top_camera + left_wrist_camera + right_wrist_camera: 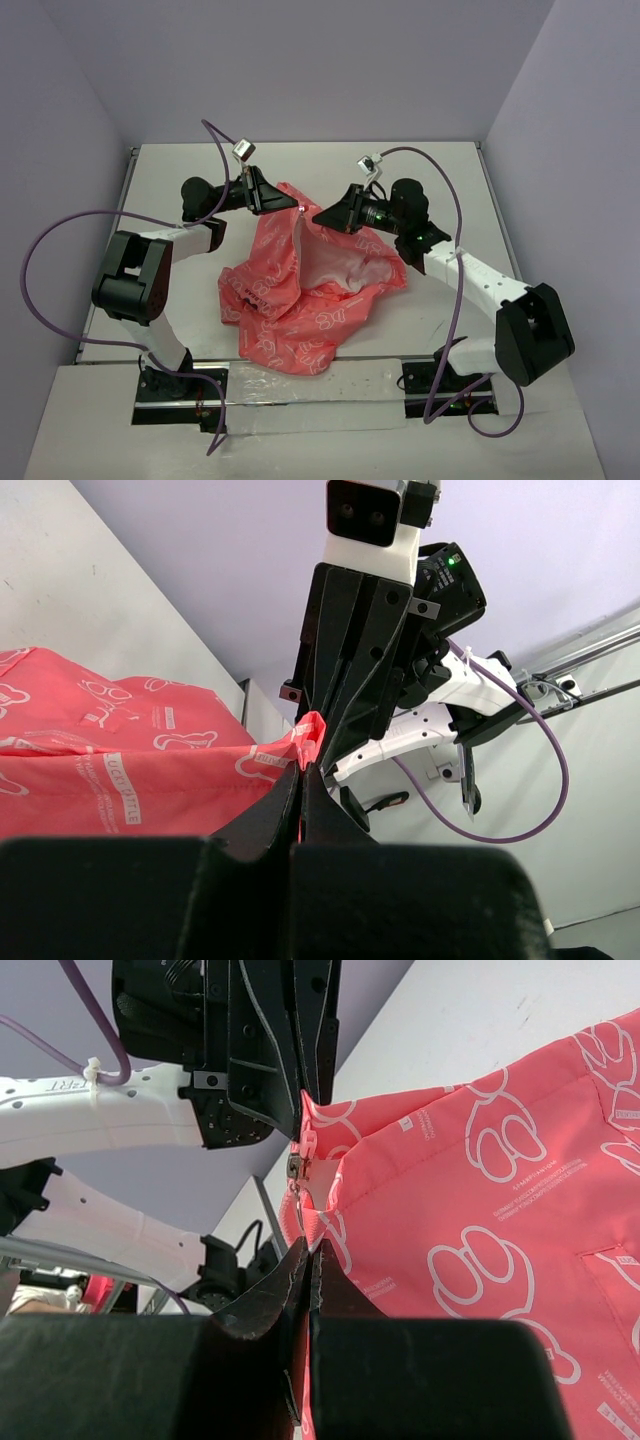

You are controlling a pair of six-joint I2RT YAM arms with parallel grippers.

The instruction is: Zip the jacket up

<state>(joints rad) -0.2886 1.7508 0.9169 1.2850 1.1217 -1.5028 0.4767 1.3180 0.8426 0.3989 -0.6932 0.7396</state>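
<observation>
The jacket (300, 300) lies crumpled in the middle of the table (170, 180), its far edge lifted. The left gripper (292, 206) pinches that edge tight; the right gripper (317, 217), just beside it, is clamped on it too. The right wrist view shows the metal zip slider (295, 1167), just beyond its fingertips

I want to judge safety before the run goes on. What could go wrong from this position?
1. The left gripper and right gripper each pinch only a thin edge of the jacket; it may slip out.
2. The two stand very close, so they could collide.
3. Most of the jacket lies crumpled on the table, so the zipper slider might jam on folds.
</observation>
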